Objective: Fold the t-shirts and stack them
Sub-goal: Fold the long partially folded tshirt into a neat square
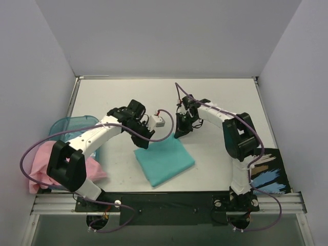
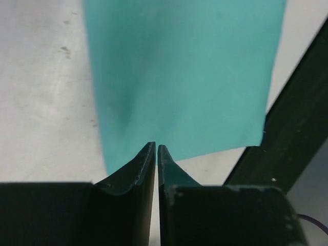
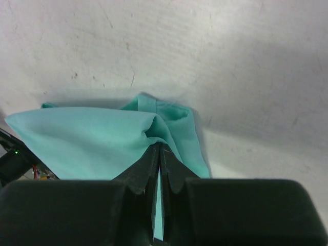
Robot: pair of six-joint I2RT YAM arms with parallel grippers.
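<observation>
Shirts number two, arms two with one pincer each, and tubs one. Nearest, at the left front corner of the table (image 1: 215,102), the pink t-shirt (image 1: 41,159) lies crumpled in a heap, partly hidden beneath the left arm (image 1: 95,136). At the front right corner lies a dark sheet (image 1: 269,171) with pale streaks.

Further in, at the middle of the table, the teal t-shirt (image 1: 165,161) lies flat, folded into a rough square turned like a diamond, well apart from the pink one. The left gripper (image 1: 144,144) points down at the square's left corner. In the left wrist view its fingers (image 2: 138,169) are pressed together with only a sliver between them, their tips meeting right at the cloth's near edge. No cloth is caught there.

The right gripper (image 1: 180,135) stands at the square's far corner, clamped on the teal t-shirt. In the right wrist view a strip of teal shows between its fingers (image 3: 141,174), and the cloth bunches into a pucker at their tips.

Beyond the pink t-shirt, against the table's left edge, sits the translucent blue tub (image 1: 69,124), its near side covered by the left arm.
</observation>
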